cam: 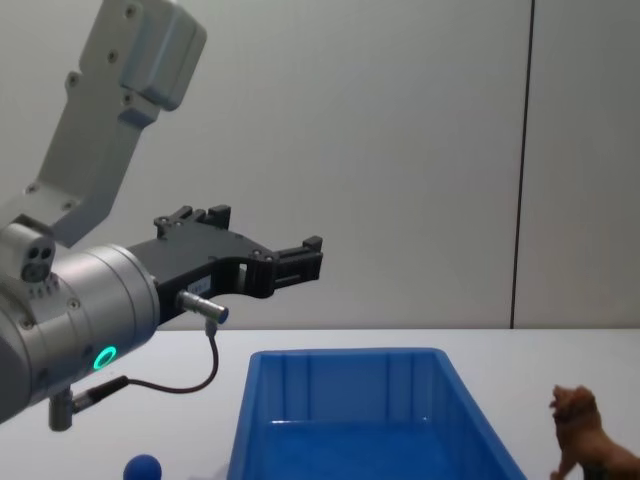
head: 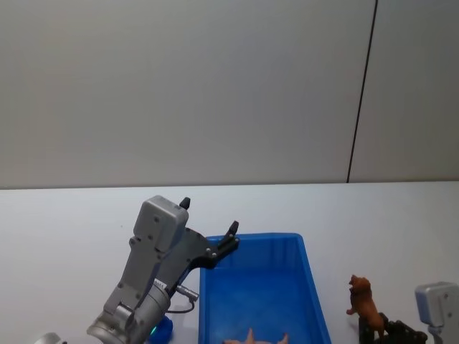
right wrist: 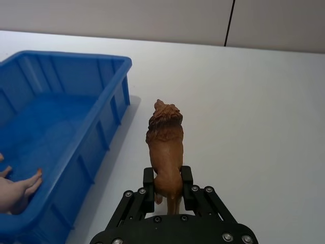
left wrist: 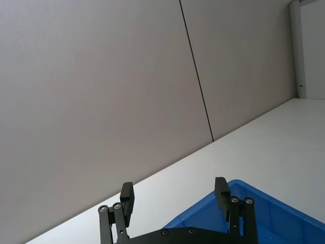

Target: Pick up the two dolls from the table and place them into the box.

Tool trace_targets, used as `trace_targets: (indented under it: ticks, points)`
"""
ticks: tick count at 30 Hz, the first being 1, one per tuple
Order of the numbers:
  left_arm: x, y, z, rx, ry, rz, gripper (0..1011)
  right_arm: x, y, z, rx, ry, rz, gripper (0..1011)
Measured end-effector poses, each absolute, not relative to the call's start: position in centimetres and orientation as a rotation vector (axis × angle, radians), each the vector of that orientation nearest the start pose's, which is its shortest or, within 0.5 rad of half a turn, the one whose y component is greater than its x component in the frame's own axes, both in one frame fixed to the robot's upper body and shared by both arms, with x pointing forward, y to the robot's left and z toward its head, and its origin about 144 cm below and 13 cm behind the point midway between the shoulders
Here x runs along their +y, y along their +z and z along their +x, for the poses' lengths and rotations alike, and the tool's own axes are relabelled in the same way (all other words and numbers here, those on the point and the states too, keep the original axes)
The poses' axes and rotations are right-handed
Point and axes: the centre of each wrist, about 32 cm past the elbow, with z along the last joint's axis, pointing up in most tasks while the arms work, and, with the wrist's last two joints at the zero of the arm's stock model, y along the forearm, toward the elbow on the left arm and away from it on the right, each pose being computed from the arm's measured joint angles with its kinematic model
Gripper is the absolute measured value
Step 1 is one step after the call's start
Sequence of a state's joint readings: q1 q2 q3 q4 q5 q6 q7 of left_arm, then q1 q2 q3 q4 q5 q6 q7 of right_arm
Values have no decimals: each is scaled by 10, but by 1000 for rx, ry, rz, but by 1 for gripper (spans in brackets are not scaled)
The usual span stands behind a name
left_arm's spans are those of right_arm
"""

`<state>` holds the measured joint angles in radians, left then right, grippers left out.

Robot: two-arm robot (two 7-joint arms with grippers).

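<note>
Brown lion doll (right wrist: 165, 142) clamped in right hand (right wrist: 167, 179) beside blue box (right wrist: 76, 56), left hand (left wrist: 175, 195) spread wide above box corner

One box (right wrist: 66, 56) — one brown lion doll (right wrist: 165, 137), one blue ball (cam: 143, 467), one peach figure (right wrist: 18, 190).

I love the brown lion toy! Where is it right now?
The lion toy is on the robot's right in the head view, just beside the blue box, its back end held by the right end effector.

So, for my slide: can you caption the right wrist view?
Right gripper shut on the brown lion figure, just beside the blue bin.
</note>
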<state>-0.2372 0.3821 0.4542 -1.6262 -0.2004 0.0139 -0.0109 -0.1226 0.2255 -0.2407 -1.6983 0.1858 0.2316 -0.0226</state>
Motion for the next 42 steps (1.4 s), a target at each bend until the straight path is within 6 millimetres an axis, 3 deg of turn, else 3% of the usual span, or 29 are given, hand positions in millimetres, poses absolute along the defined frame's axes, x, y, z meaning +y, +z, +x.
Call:
trace_targets:
  ticks: [19,38,42]
  points:
    - [198,1204,492,-268,1124,61,1001,-211,1154,421,54,-1224,-124,290]
    - [198,1204,492,-268,1124,61,1001,-194,1163,453,44,-1019,-82,290]
    - [198,1204,492,-268,1124,61,1001,-190,1162,458,50,-994,-82,369]
